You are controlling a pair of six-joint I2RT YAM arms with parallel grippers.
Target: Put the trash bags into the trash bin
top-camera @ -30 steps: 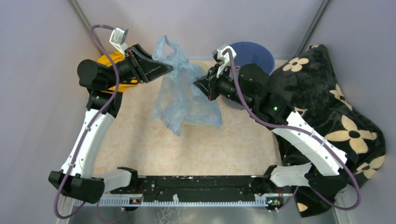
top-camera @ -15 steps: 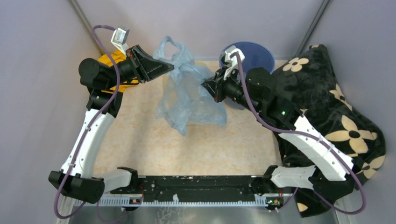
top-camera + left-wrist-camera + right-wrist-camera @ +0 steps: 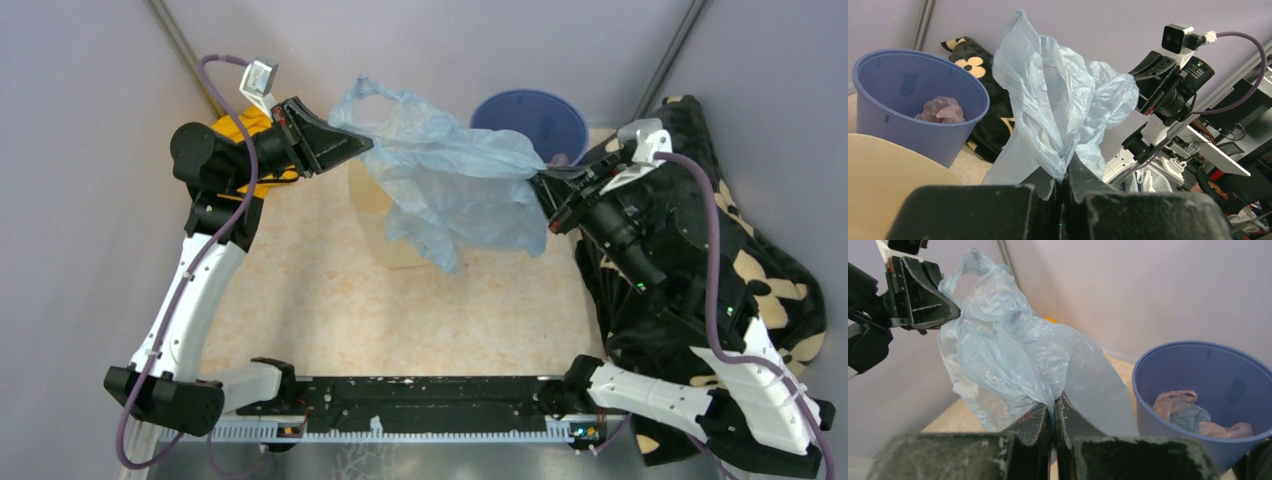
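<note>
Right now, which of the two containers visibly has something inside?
The round blue bucket, holding crumpled pinkish and blue plastic. The cream trash bin is mostly covered by the pale-blue trash bag, its inside unseen.

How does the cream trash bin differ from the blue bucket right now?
The trash bin is cream and squarish; the blue bucket is round. The bin is largely hidden under the stretched trash bag, its inside unseen; the bucket stands uncovered, holding crumpled bags. Both are upright and open-topped.
</note>
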